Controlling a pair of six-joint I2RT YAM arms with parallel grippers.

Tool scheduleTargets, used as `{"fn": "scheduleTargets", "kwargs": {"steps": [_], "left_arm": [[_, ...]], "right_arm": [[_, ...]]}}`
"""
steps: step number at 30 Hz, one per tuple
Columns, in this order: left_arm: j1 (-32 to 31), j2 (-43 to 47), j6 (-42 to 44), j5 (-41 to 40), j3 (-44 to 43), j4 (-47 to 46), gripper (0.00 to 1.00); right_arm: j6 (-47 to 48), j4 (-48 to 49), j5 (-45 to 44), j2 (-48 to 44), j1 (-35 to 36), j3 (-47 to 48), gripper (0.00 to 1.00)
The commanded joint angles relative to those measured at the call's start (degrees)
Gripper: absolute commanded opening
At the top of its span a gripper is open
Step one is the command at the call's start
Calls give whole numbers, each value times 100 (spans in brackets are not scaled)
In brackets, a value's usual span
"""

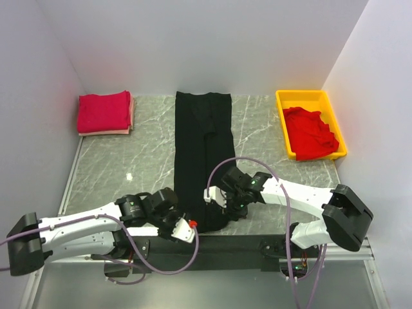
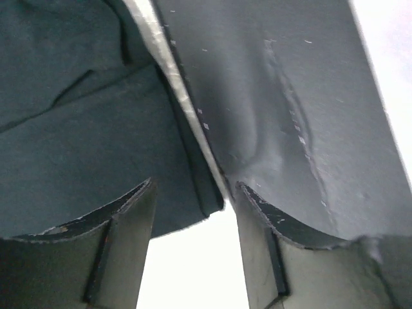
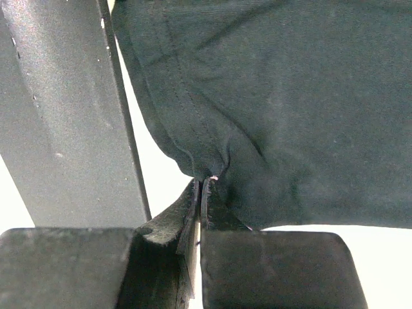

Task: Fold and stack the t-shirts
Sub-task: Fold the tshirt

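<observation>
The black t-shirt (image 1: pixel 203 141) lies folded into a long narrow strip down the middle of the table, its near end at the table's front edge. My right gripper (image 1: pixel 219 208) is shut on the hem of that near end; in the right wrist view the jaws (image 3: pixel 201 185) pinch a small pucker of the black cloth (image 3: pixel 290 96). My left gripper (image 1: pixel 187 226) sits at the strip's near left corner, open, and a corner of the black cloth (image 2: pixel 84 148) lies below its spread fingers (image 2: pixel 122 215). A folded red t-shirt (image 1: pixel 103 112) rests at the back left. Another red t-shirt (image 1: pixel 310 132) lies crumpled in the tray.
The yellow tray (image 1: pixel 302 97) stands at the back right by the wall. A pale folded cloth (image 1: pixel 131 116) peeks out under the folded red shirt. A dark rail (image 1: pixel 244 241) runs along the near table edge by the arm bases. White walls close in on three sides.
</observation>
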State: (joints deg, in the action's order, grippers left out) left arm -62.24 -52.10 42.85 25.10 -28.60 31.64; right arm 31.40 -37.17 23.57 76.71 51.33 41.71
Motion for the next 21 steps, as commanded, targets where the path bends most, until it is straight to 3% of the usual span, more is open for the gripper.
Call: {"fn": "scheduleTargets", "kwargs": {"steps": [1, 12, 21], "left_arm": [[-262, -291, -611, -787, -14, -728, 58], [-429, -1012, -471, -1087, 135, -1327, 54], [-587, -882, -427, -963, 188, -1318, 56]], "right_arm": [[103, -141, 253, 125, -176, 328, 0], [209, -414, 534, 564, -492, 671, 0], [323, -537, 596, 784, -668, 830, 0]]}}
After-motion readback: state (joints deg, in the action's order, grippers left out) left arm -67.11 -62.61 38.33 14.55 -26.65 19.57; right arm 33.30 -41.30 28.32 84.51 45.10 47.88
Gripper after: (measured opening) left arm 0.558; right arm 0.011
